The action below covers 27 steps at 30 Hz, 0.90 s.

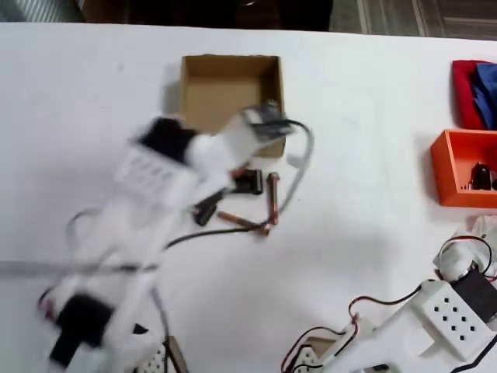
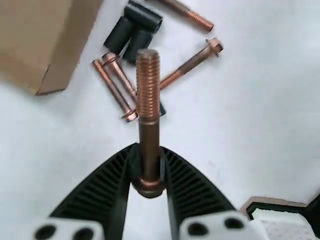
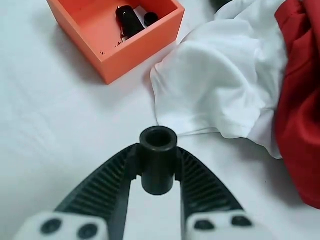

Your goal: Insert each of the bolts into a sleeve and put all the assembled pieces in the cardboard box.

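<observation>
— White tabletop (image 1: 70, 93), two arms on it. Gripper status?
— Status: left gripper (image 2: 148, 152) is clamped on a copper bolt (image 2: 148, 95). Head end sits between the fingers, threaded end points away from the wrist.
— And the other side?
— Same story: right gripper (image 3: 158, 150) is clenched on a black sleeve (image 3: 158, 167), gripped by its sides, with the open bore facing the wrist camera.
— What's past the held bolt?
— Two loose bolts (image 2: 116, 87) lie side by side, touching. Third bolt (image 2: 192, 61) lies angled just beside them, fourth bolt (image 2: 187, 13) farther out. Three loose sleeves (image 2: 134, 31) lie between those, touching each other, with a fourth partly hidden behind the held bolt. A corner of the cardboard box (image 2: 35, 45) is near the pile.
— High view agrees?
— Yes. The left arm (image 1: 175, 167) crosses the near edge of the box, with bolts and a sleeve on the tabletop just below that edge.
— Around the right one?
— An orange bin (image 3: 145, 47) with black pieces (image 3: 129, 20) inside, a white cloth (image 3: 215, 85) beside it and a red cloth (image 3: 300, 100) touching the white one. In the high view the bin sits at the tabletop's right edge, well apart from the box. The right arm (image 1: 439, 315) is at the near right corner.
</observation>
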Each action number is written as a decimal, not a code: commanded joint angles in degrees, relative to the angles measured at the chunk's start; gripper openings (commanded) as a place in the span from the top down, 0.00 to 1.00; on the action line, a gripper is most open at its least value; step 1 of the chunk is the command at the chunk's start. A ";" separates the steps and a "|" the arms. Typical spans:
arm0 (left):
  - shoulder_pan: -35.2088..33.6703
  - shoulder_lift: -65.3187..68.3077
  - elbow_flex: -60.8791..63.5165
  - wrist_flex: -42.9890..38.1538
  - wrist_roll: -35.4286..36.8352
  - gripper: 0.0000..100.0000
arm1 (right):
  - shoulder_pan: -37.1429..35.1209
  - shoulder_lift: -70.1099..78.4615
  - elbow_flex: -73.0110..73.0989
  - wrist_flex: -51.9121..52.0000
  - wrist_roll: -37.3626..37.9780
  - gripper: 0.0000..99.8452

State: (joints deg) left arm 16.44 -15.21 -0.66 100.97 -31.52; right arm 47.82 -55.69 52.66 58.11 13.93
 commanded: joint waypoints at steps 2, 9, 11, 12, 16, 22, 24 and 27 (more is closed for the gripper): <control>-13.10 -15.03 14.73 0.79 -14.24 0.98 | -3.91 -2.07 -2.99 1.80 0.35 0.98; -35.34 -16.00 38.55 -17.85 -46.15 0.97 | -14.20 -2.07 -3.08 3.21 -0.26 0.98; -37.10 -16.00 41.98 -26.46 -45.19 0.97 | -17.01 -2.07 -3.08 3.21 -0.26 0.98; -37.45 -16.00 43.38 -30.33 -44.48 0.97 | -18.15 -2.07 -3.08 3.21 -0.26 0.98; -37.27 -15.91 49.36 -42.90 -44.48 0.97 | -21.14 -2.07 -3.08 3.21 -0.26 0.98; -37.27 -15.91 62.46 -57.58 -54.07 0.97 | -20.88 -2.07 -3.16 3.30 -0.26 0.98; -37.27 -15.91 66.24 -61.71 -59.25 0.97 | -20.88 -2.07 -3.16 3.30 -0.26 0.98; -37.36 -16.00 68.70 -66.29 -65.76 0.97 | -21.14 -2.07 -3.16 3.30 -0.26 0.98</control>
State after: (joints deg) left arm -20.31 -29.01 66.86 39.69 -79.60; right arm 27.34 -55.69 52.66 61.10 14.02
